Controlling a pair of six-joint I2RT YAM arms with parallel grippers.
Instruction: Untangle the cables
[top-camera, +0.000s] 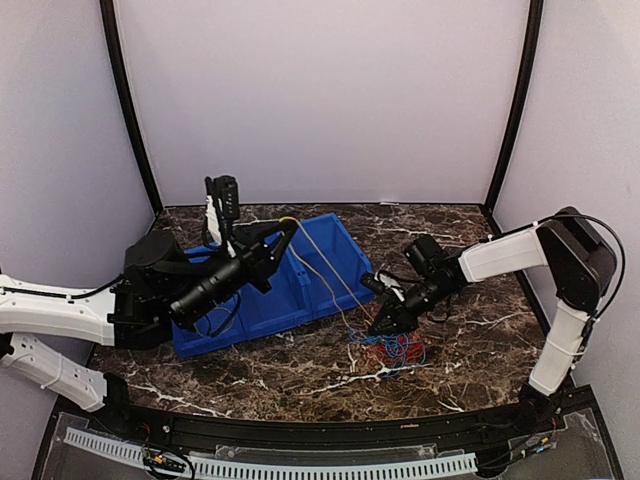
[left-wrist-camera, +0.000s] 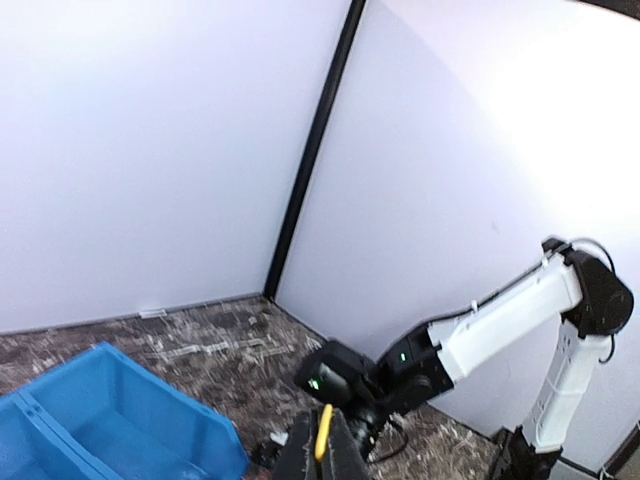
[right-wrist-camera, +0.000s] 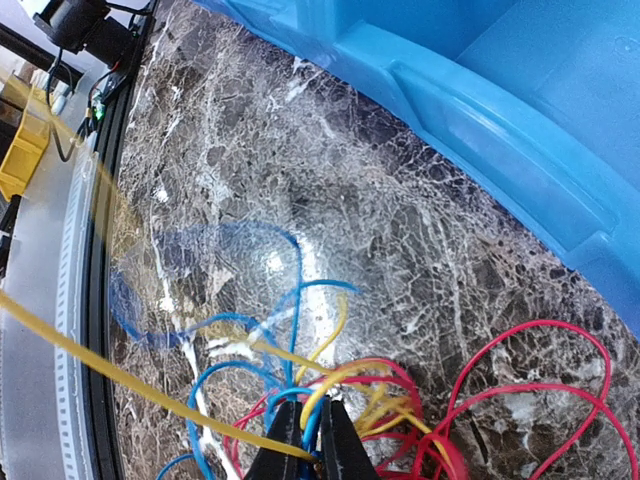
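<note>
Above the dark marbled counter (top-camera: 470, 350), the left pincer (top-camera: 288, 228) clamps a thin yellow-tan cable (right-wrist-camera: 150, 378) taut — to draw it free, likely — the right pincer (top-camera: 385, 322) nipped shut on the red-and-blue wire tangle (top-camera: 400, 350).

Two white-and-black arms
Left arm (top-camera: 50, 312) and right arm (top-camera: 505, 255) have white tube links, bulky black joints and thin black leads (top-camera: 621, 258) looping outside. Left gripper (top-camera: 290, 225) and right gripper (top-camera: 380, 325) are black with tapered fingers (right-wrist-camera: 340, 440); green lights show on the right wrist (left-wrist-camera: 403, 355).
</note>
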